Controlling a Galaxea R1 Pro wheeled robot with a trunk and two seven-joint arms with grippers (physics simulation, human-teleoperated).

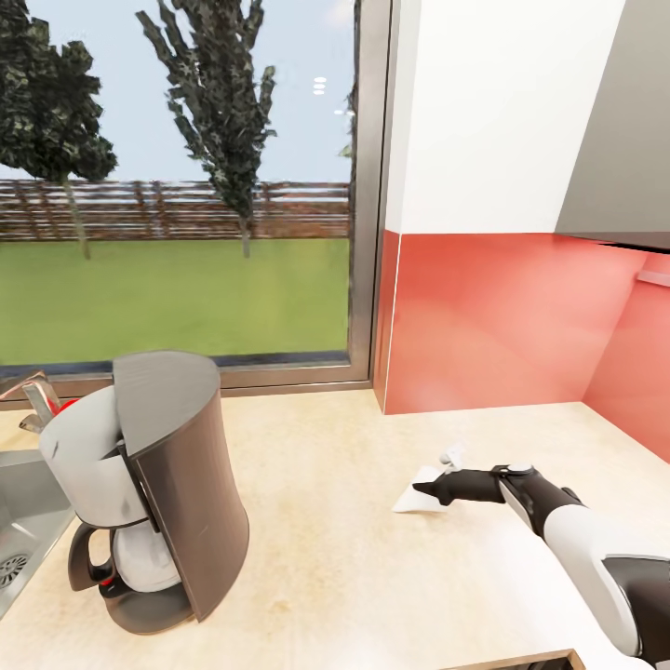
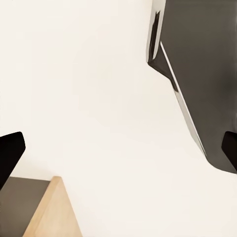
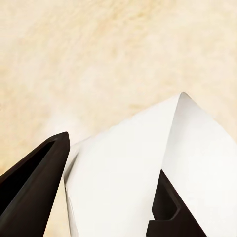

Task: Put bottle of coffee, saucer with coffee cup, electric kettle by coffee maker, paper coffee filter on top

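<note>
Wood-look counter [image 1: 326, 521]: one long pale worktop under me, with one grey sink [image 1: 23, 521] set into it at my far left
Coffee maker [image 1: 154, 493]: one, black, upright on the counter just beside the sink, pale basket and white carafe facing the sink side
Paper coffee filter [image 1: 414, 498]: one, white, lying on the counter to the right of the coffee maker and well apart from it; in my right wrist view it is a folded white cone [image 3: 148, 182] with one edge lifted
Right jaws [image 1: 445, 490]: one pair, low at the counter, set around the filter; one dark finger [image 3: 32, 187] lies outside the paper, the other [image 3: 168, 207] on it; the gap is narrow, but I cannot tell whether the paper is actually pinched
Left jaws [image 2: 118, 153]: one pair, spread wide with nothing between them; the two dark tips sit at opposite sides of my left wrist view, facing a plain white surface, a dark grey panel [image 2: 202, 64] and a corner of light wood
Small white piece [image 1: 453, 455]: one, on the counter just behind my right jaws; too small to name
Window [image 1: 177, 186]: one, behind the coffee maker, with grass, a fence and two trees outside
Edges: red backsplash [image 1: 502, 316] closes the counter at the back and at the right corner; a grey hood [image 1: 619, 130] hangs over that corner
Open room: bare counter between coffee maker and filter, and in front of both
</note>
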